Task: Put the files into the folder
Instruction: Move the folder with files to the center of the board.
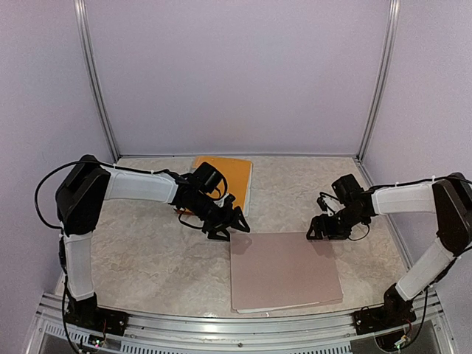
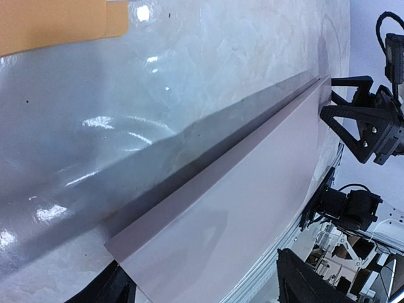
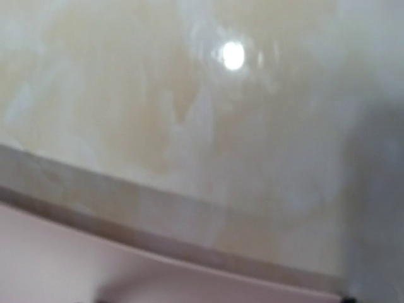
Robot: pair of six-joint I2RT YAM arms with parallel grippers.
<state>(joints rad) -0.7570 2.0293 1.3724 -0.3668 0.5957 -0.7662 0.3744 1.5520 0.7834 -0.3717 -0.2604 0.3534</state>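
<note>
A closed taupe folder [image 1: 284, 271] lies flat at the table's front centre. No white printed files show in any view. My left gripper [image 1: 228, 225] is open at the folder's far left corner; in the left wrist view [image 2: 208, 290] its fingers [image 2: 303, 281] stand wide apart either side of that corner [image 2: 208, 233]. My right gripper [image 1: 324, 227] is low at the folder's far right corner. The left wrist view shows it [image 2: 328, 96] with fingers apart. The blurred right wrist view shows only the folder's edge [image 3: 126, 271] and the table, no fingers.
An orange folder [image 1: 225, 181] lies at the back of the marbled table [image 1: 147, 251], behind my left arm; its corner shows in the left wrist view [image 2: 57, 25]. Metal frame posts [image 1: 96, 81] and lilac walls enclose the table. A metal rail [image 1: 221, 328] runs along the front edge.
</note>
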